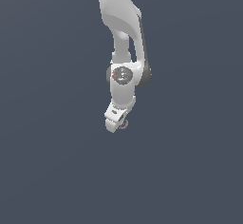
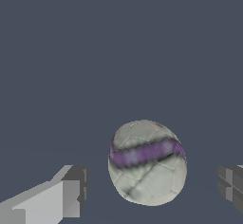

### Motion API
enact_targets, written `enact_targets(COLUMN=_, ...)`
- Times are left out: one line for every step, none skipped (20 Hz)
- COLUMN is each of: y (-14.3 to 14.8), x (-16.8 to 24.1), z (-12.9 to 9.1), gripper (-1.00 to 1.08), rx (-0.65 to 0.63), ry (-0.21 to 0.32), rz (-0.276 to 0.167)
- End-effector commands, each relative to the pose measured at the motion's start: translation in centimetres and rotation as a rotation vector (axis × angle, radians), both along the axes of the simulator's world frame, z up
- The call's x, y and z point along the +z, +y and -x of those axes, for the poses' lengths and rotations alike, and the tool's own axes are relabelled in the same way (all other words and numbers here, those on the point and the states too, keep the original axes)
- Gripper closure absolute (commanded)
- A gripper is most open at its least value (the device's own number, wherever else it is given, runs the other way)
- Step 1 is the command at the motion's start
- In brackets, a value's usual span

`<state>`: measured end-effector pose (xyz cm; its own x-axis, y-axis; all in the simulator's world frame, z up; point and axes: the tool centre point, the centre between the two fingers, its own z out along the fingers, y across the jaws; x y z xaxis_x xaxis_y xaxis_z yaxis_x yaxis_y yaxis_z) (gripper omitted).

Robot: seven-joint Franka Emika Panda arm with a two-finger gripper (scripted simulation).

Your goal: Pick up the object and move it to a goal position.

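Exterior view: the white two-fingered gripper (image 1: 117,121) is seen low on the white arm, with the small grey-white, purple-patched ball (image 1: 123,123) at its tip. Contact cannot be judged.

Wrist view: the ball (image 2: 147,162) lies between the spread fingers (image 2: 71,192), gaps on both sides. Approaching appears in hand; lowering further is called for next. No goal marker is visible.

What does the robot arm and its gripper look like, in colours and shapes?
The arm is white, made of rounded segments, with a dark strip along one side and a round grey disc at a joint. The gripper is white and blocky; its fingers have dark grey squared tips. No cables show.
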<state>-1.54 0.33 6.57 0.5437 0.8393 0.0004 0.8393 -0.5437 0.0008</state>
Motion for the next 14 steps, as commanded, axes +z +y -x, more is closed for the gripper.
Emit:
enact_targets(y=0.0, x=-1.4, z=0.1, gripper=-0.92, rx=0.002, ry=0.001, rz=0.000)
enact_targets(y=0.0, x=-1.8, z=0.1, gripper=-0.92, rx=0.002, ry=0.001, rz=0.000)
enact_targets(y=0.0, x=-2.2, z=0.1, gripper=-0.92, rx=0.002, ry=0.001, rz=0.000)
enact_targets(y=0.0, x=-2.5, z=0.1, gripper=-0.92, rx=0.002, ry=0.001, rz=0.000)
enact_targets(y=0.0, x=-2.7, z=0.1, gripper=-0.92, rx=0.002, ry=0.001, rz=0.000)
enact_targets(y=0.0, x=-2.8, z=0.0, gripper=-0.92, rx=0.002, ry=0.001, rz=0.000)
enact_targets(y=0.0, x=-2.9, z=0.0, gripper=-0.92, rx=0.002, ry=0.001, rz=0.000)
enact_targets(y=0.0, x=-2.9, z=0.0, gripper=-0.92, rx=0.002, ry=0.001, rz=0.000)
enact_targets(y=0.0, x=-2.9, z=0.0, gripper=1.08, rx=0.002, ry=0.001, rz=0.000)
enact_targets(y=0.0, x=-2.9, z=0.0, gripper=1.08, rx=0.002, ry=0.001, rz=0.000)
enact_targets(y=0.0, x=-2.9, z=0.0, gripper=1.08, rx=0.002, ry=0.001, rz=0.000)
enact_targets(y=0.0, x=-2.9, z=0.0, gripper=1.08, rx=0.002, ry=0.001, rz=0.000)
enact_targets(y=0.0, x=-2.9, z=0.0, gripper=1.08, rx=0.002, ry=0.001, rz=0.000)
enact_targets(y=0.0, x=-2.9, z=0.0, gripper=1.08, rx=0.002, ry=0.001, rz=0.000)
